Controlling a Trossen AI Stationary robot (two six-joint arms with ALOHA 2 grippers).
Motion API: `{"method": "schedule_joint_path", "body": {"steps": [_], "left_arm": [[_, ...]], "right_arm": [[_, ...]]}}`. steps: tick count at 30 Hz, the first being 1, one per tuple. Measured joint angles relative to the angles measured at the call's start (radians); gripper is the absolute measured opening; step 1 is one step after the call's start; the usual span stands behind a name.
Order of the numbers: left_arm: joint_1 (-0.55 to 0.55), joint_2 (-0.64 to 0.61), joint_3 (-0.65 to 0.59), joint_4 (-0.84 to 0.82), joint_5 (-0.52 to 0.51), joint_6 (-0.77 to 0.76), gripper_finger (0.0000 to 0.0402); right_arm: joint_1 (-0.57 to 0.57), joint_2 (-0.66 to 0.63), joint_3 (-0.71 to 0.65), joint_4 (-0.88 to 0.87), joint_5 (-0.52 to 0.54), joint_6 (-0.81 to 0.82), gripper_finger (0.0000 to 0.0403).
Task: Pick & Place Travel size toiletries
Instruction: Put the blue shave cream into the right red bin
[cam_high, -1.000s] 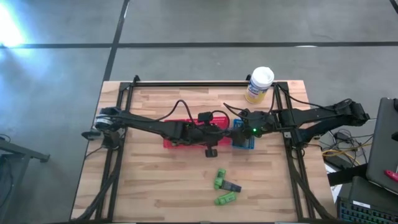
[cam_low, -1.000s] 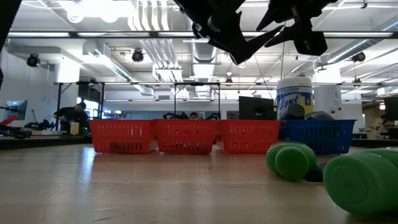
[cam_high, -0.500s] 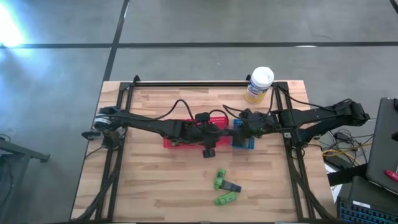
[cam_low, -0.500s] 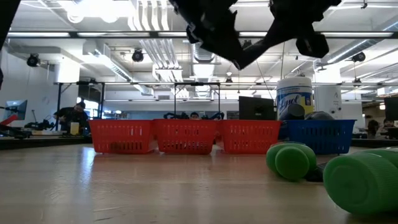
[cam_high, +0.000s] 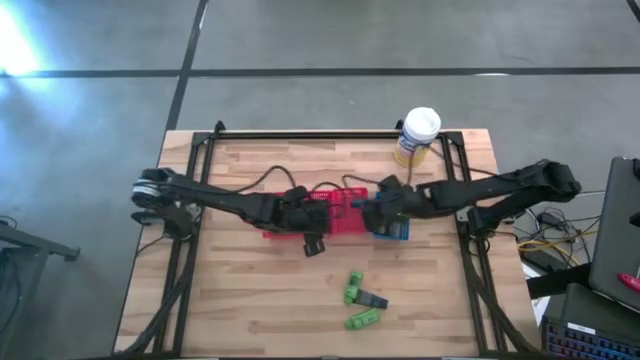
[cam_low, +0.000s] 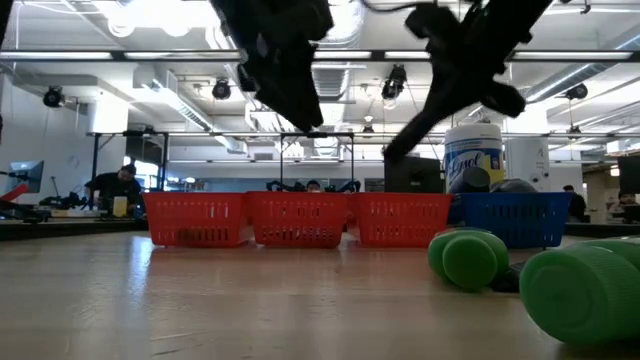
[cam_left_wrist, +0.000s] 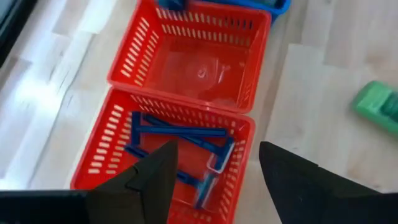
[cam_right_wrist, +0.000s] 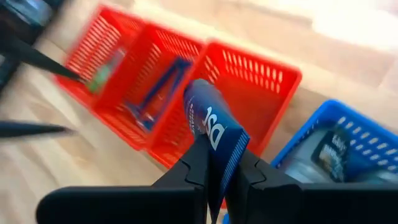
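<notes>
A row of red baskets (cam_high: 335, 212) and a blue basket (cam_high: 393, 229) sit mid-bench (cam_high: 250, 300), with a white-and-yellow canister (cam_high: 416, 137) behind (the arms partly block the baskets from above). Both arms reach inward over the row. The right hand (cam_right_wrist: 214, 163) is clamped on a dark blue tube (cam_right_wrist: 211, 127) above the red basket beside the blue one. The left hand (cam_left_wrist: 214, 168) hangs open over a basket of blue razors (cam_left_wrist: 177, 146). Green tubes (cam_high: 356, 305) lie nearer the front edge.

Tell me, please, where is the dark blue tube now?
The right gripper is shut on the dark blue tube, above the red baskets, beside the blue basket.
</notes>
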Motion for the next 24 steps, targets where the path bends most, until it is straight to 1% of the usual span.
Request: {"method": "schedule_joint_path", "body": {"steps": [6, 9, 11, 14, 16, 19, 24], "left_arm": [[0.003, -0.184, -0.243, 0.160, -0.001, -0.117, 0.0230], [0.003, -0.283, -0.357, 0.241, -0.004, -0.173, 0.0231], [0.003, -0.339, -0.428, 0.281, -0.006, -0.209, 0.0231], [0.003, -0.413, -0.515, 0.325, -0.023, -0.236, 0.0231], [0.003, -0.455, -0.556, 0.348, -0.042, -0.242, 0.0231], [0.004, -0.495, -0.606, 0.346, -0.065, -0.244, 0.0231], [0.004, -0.545, -0.646, 0.353, -0.068, -0.258, 0.0231]], "right_arm": [[0.000, 0.153, 0.038, 0.001, 0.003, 0.032, 0.0019], [0.001, 0.202, 0.081, -0.005, 0.047, 0.035, 0.0019], [-0.001, 0.232, 0.113, -0.040, 0.083, 0.036, 0.0019], [-0.022, 0.291, 0.162, -0.100, 0.095, 0.037, 0.0019], [-0.039, 0.339, 0.186, -0.134, 0.082, 0.030, 0.0020], [-0.051, 0.416, 0.228, -0.133, 0.077, 0.007, 0.0023], [-0.050, 0.522, 0.342, -0.170, 0.129, -0.046, 0.0037]]}}
